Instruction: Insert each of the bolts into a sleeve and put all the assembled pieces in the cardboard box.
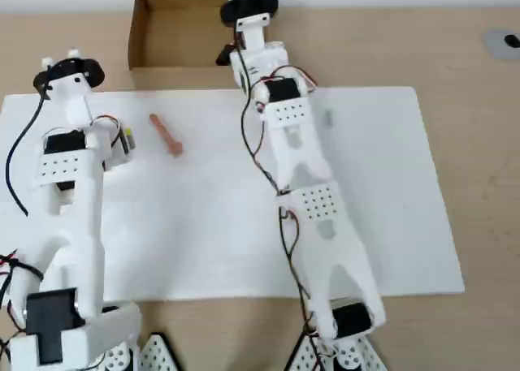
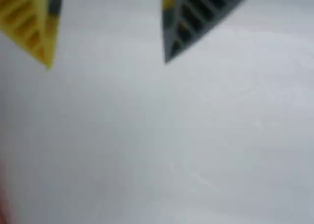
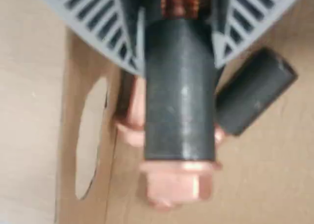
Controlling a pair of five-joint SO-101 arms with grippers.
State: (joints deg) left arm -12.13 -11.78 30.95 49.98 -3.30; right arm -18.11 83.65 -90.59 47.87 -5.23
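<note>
A copper bolt (image 1: pixel 166 134) lies bare on the white mat (image 1: pixel 203 225), just right of my left gripper (image 1: pixel 124 140). In the left wrist view that gripper (image 2: pixel 107 62) is open over bare mat, with a yellow finger (image 2: pixel 34 23) and a dark finger (image 2: pixel 196 18) wide apart. My right gripper (image 1: pixel 230 59) hangs at the cardboard box (image 1: pixel 187 30). It (image 3: pixel 179 62) is shut on an assembled piece: a black sleeve (image 3: pixel 179 91) with a copper bolt head (image 3: pixel 176 185) at its far end. Another black sleeve (image 3: pixel 252 91) lies on the box floor (image 3: pixel 265 185) beside it, with a copper bolt head (image 3: pixel 128 128) partly hidden behind the held piece.
The box wall has an oval handle hole (image 3: pixel 91 136) close to the held piece. The box stands at the table's far edge, behind the mat. Wooden tabletop (image 1: pixel 479 144) borders the mat on the right.
</note>
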